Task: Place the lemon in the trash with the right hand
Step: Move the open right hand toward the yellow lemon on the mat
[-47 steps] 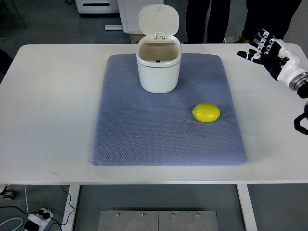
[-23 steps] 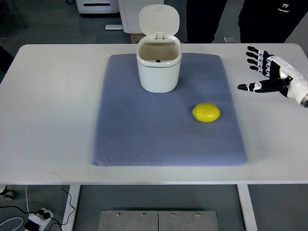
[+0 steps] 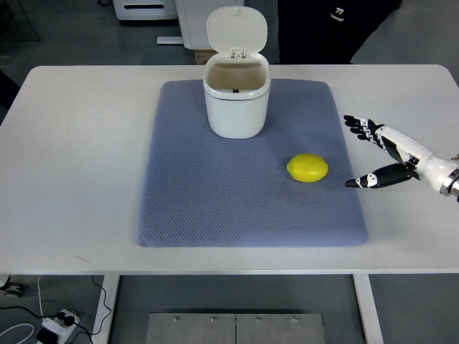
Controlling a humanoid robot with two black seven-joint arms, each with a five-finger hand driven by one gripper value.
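Note:
A yellow lemon (image 3: 308, 168) lies on the blue-grey mat (image 3: 215, 201), right of its middle. A white trash bin (image 3: 237, 97) stands at the mat's back with its lid flipped up and its mouth open. My right hand (image 3: 358, 154) comes in from the right edge, low over the table just off the mat's right edge. Its fingers (image 3: 364, 129) are spread and the thumb points at the lemon. It is open and holds nothing, a short gap right of the lemon. The left arm does not show.
The mat lies on a white table (image 3: 79, 158). A person in dark clothing (image 3: 330, 29) stands behind the table's far edge. A white cabinet (image 3: 193, 21) stands on the floor at the back.
My right hand has come down and to the left, from the table's back right corner to the mat's right edge near the lemon. The lemon and bin have not moved.

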